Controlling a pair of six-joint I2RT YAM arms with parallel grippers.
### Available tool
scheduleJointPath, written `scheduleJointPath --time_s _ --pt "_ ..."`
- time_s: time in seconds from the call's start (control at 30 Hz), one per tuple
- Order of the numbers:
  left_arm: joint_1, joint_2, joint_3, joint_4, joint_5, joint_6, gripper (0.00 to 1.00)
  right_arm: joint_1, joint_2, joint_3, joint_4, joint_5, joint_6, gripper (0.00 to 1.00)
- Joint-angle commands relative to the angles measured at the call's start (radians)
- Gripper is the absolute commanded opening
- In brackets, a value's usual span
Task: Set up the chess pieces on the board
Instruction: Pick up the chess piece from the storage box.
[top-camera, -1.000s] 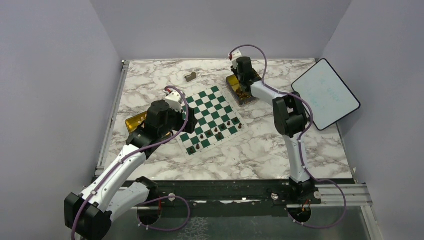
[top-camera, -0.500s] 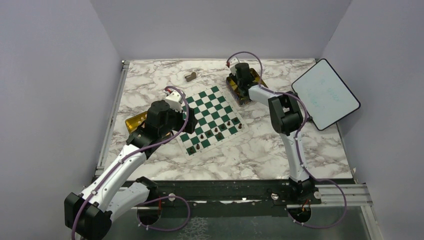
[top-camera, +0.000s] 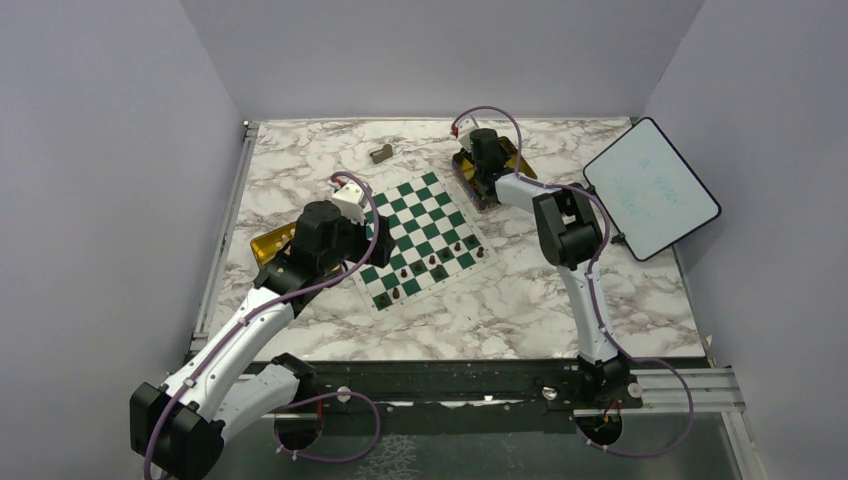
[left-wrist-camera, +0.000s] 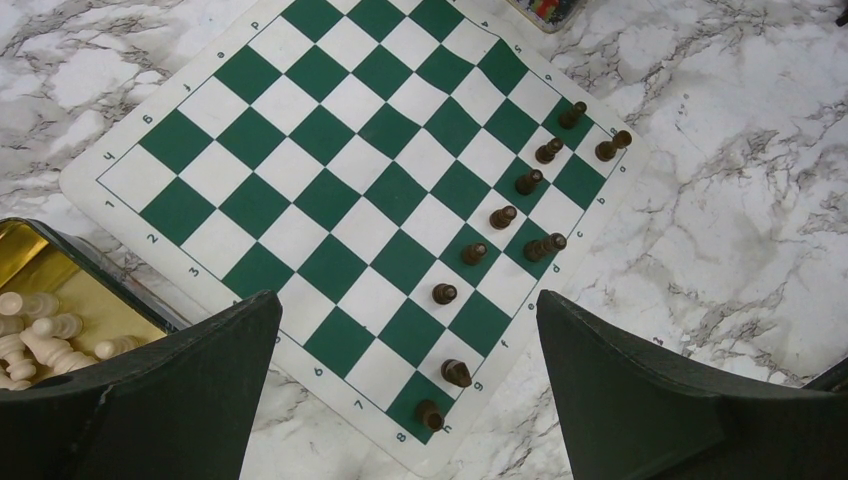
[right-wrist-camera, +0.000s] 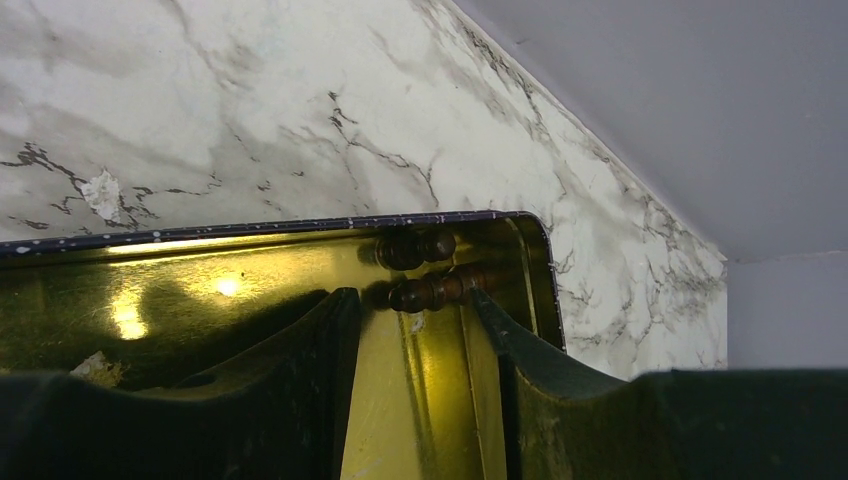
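Right gripper (right-wrist-camera: 412, 300), spread apart, sits inside a gold tin (right-wrist-camera: 200, 275) beside 2 chess pieces (right-wrist-camera: 415, 247); left gripper (left-wrist-camera: 408, 300) gapes above the board (left-wrist-camera: 330, 200).

The left arm (top-camera: 240, 330) reaches from its base at the near edge of the table (top-camera: 500, 310) up and inward, with its wrist held high above the left half. The left tool (left-wrist-camera: 408, 300) points down, its two dark fingers (left-wrist-camera: 180, 390) spread wide and holding nothing. The right arm (top-camera: 590, 300) rises from the near edge, bends sharply at the elbow, and stretches toward the far edge. The right tool (right-wrist-camera: 412, 300) is lowered there, with a narrow gap between its fingers (right-wrist-camera: 250, 390).
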Motion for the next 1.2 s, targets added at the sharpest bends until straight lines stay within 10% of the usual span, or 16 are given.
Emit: scheduleJointPath --time_s 0.0,1.17 --pt "0.004 -0.005 -0.006 0.022 0.008 0.001 0.99 -0.005 0.038 -0.019 -0.017 0.027 0.007 0.48" --pt "0.003 0.012 -0.006 0.030 0.030 -0.004 0.99 -0.017 0.091 -0.022 0.015 0.018 -0.008 0.30"
